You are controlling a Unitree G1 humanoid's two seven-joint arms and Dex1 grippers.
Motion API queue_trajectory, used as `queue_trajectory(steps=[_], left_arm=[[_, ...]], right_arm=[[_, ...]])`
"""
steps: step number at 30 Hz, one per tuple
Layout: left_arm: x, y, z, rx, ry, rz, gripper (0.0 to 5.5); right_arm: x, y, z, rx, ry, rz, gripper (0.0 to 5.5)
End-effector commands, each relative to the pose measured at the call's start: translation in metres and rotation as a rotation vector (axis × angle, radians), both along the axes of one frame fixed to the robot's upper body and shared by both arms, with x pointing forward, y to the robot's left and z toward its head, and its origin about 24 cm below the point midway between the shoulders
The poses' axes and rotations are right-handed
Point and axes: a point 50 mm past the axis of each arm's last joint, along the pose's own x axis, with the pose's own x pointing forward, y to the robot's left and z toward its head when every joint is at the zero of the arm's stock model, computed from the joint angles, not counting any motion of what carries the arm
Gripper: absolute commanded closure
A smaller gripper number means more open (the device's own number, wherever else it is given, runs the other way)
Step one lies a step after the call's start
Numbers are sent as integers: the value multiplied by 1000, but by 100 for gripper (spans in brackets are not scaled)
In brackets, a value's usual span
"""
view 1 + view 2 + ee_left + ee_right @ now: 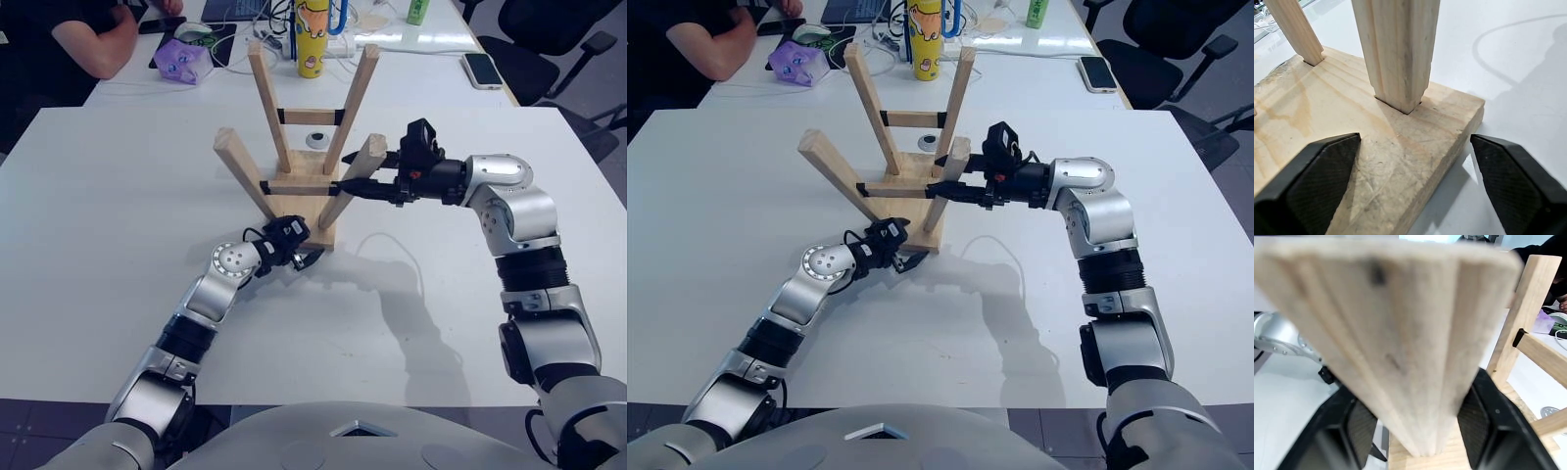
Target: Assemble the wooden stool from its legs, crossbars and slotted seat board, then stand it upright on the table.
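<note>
The wooden stool lies upside down on the white table (118, 215), its seat board (320, 236) flat and its legs pointing up. Crossbars (310, 117) join the legs. My left gripper (306, 250) stands open at the board's near corner, its fingers (1317, 176) straddling the board's edge (1415, 196) below one leg (1398, 49). My right gripper (351, 172) comes in from the right and is shut on the right near leg (1396, 333), with a finger (1479, 421) pressed on each side.
A small grey disc (317, 140) lies on the table behind the stool. On the far table stand a yellow bottle (313, 39), a purple box (182, 61) and a phone (482, 69). Open tabletop lies to the left and front.
</note>
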Motion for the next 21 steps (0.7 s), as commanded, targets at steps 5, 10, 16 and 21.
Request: queue_trajectory(steps=[5,10,16,21], left_arm=[[-25,3,-37,32,217,12,133],[-29,4,-40,36,234,9,133],[-21,2,-22,-123,160,49,164],[-28,0,9,-226,-1,-49,212]], right_arm=[[-6,20,-60,16,267,45,342],[-17,25,-64,-22,244,125,342],[-9,22,-65,-65,232,59,342],[-4,17,-64,-95,240,17,342]])
